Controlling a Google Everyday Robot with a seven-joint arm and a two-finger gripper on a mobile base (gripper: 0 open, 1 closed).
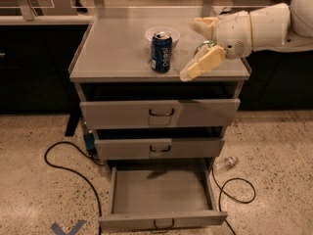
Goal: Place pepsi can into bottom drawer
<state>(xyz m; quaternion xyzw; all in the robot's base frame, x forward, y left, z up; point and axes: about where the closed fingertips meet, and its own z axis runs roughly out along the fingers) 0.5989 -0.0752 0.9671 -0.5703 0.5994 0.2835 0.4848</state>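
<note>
The pepsi can (161,52) stands upright on the grey cabinet top (112,53), dark blue with white lettering and a silver top. My gripper (191,48) is open, just right of the can and apart from it, with one cream finger (203,63) low at the front and the other (203,24) farther back. The bottom drawer (159,192) is pulled open below, and nothing shows inside it.
A white bowl (162,34) sits right behind the can. A green and silver can (204,47) is partly hidden behind my gripper. The two upper drawers (161,114) are slightly ajar. Black cables (73,173) and a clear bottle (225,163) lie on the floor.
</note>
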